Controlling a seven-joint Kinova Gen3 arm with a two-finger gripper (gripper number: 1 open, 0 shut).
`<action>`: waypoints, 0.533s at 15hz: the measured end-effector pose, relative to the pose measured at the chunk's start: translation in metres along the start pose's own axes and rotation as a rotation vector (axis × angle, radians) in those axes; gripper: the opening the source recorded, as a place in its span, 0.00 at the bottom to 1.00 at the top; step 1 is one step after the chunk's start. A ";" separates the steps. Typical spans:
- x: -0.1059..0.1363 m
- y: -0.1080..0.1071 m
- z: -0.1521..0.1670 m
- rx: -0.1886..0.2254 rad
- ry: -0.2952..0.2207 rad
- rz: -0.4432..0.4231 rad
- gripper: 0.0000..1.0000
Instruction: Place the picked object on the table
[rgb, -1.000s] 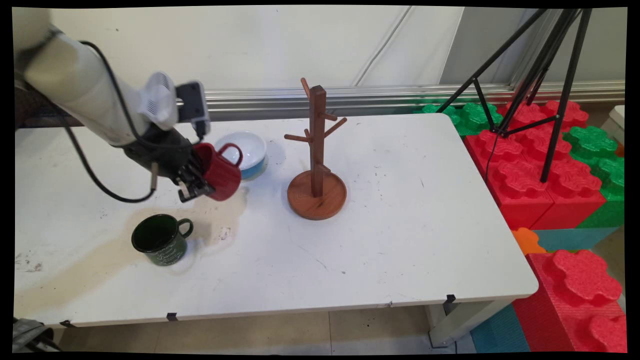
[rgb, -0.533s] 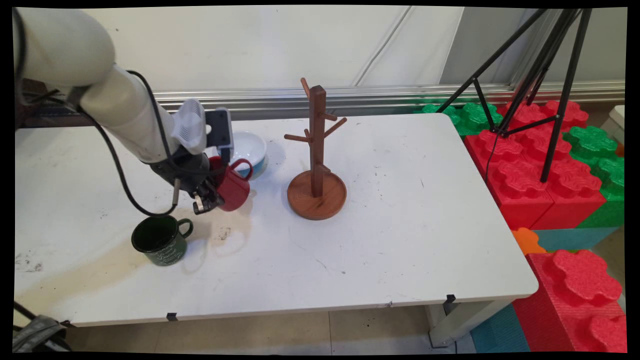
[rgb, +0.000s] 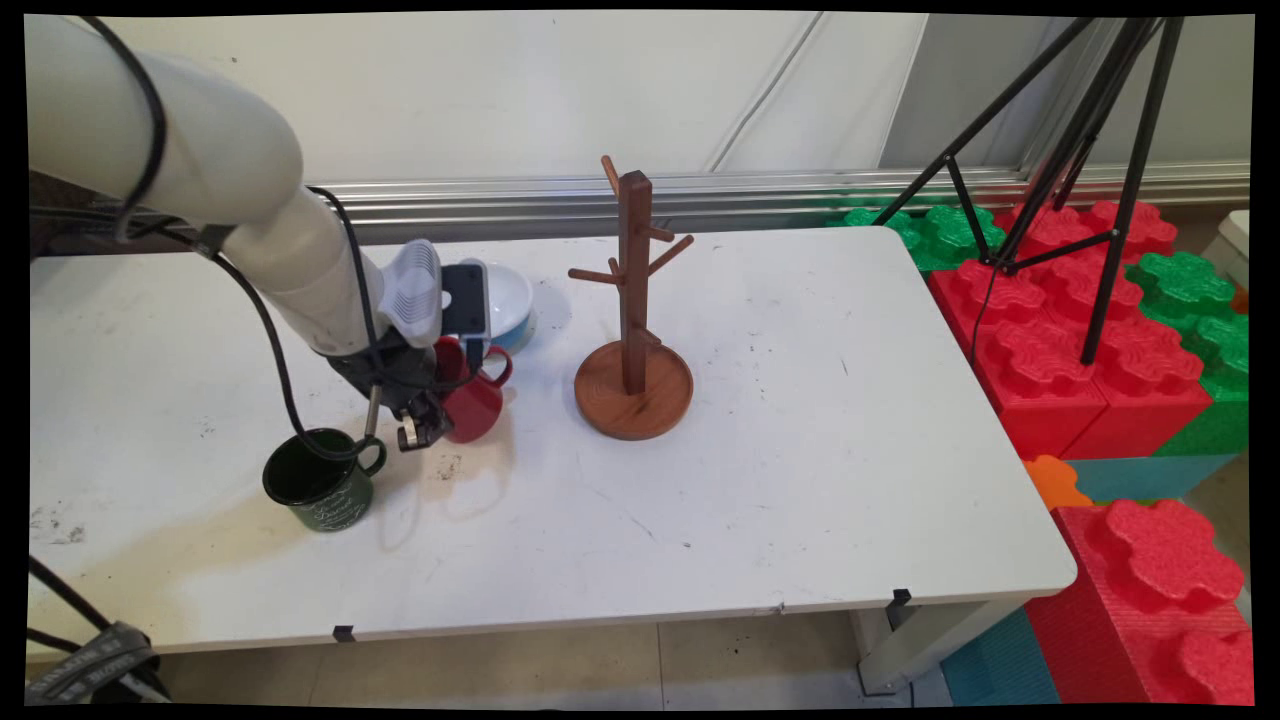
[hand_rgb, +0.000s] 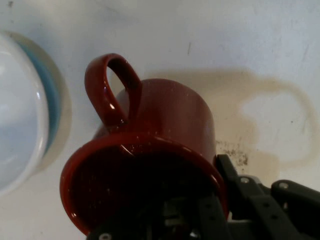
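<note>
My gripper (rgb: 430, 425) is shut on the rim of a red mug (rgb: 472, 402), one finger inside and one outside. The mug hangs tilted just above the table, its handle (rgb: 497, 362) toward the right. In the hand view the red mug (hand_rgb: 160, 145) fills the middle, its open mouth toward the camera and its handle (hand_rgb: 107, 87) pointing up. A dark green mug (rgb: 318, 482) stands upright to the front left of the gripper. A white and blue bowl (rgb: 508, 300) lies just behind, seen too at the hand view's left edge (hand_rgb: 20, 110).
A wooden mug tree (rgb: 632, 300) with bare pegs stands on a round base right of the red mug. The white table (rgb: 800, 450) stretches right and forward. Red and green foam blocks (rgb: 1080, 330) and a black tripod (rgb: 1090, 150) stand beyond the table's right edge.
The arm has carried the red mug to the right and downward, from beside the bowl to just above the table, closer to the mug tree's base.
</note>
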 end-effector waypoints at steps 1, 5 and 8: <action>0.001 0.001 0.004 0.000 -0.008 0.004 0.00; 0.003 0.003 0.012 0.002 -0.033 0.013 0.00; 0.005 0.006 0.018 0.002 -0.049 0.018 0.00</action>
